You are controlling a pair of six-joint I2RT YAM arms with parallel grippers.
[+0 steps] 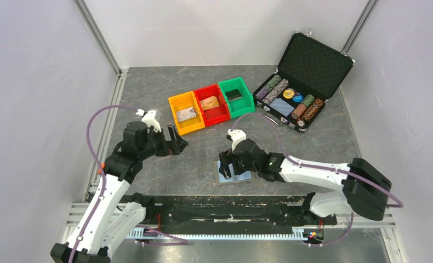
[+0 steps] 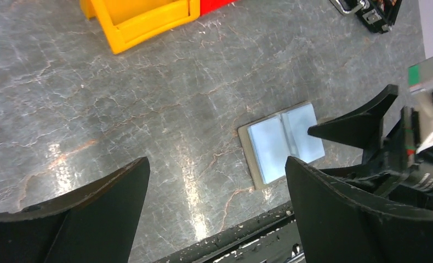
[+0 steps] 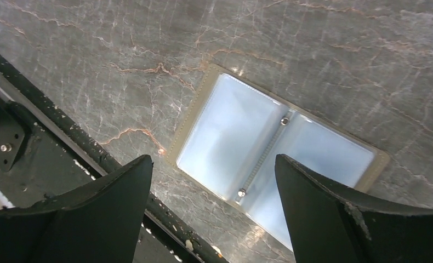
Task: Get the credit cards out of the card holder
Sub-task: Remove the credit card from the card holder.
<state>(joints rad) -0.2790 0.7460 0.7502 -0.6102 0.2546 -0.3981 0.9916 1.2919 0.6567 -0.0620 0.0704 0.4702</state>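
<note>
- L gripper [image 2: 217, 161] hanging near yellow bin [image 2: 148, 30], jaws standing wide apart.
- R gripper [image 3: 214, 161] hovering over card holder [image 3: 225, 131], jaws apart.
- card holder lying open on table [image 1: 148, 87].

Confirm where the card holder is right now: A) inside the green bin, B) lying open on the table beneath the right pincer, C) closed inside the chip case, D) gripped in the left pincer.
B: the card holder lies flat and open on the table, blue panels up, below the right pincer, which is spread and empty.
</note>
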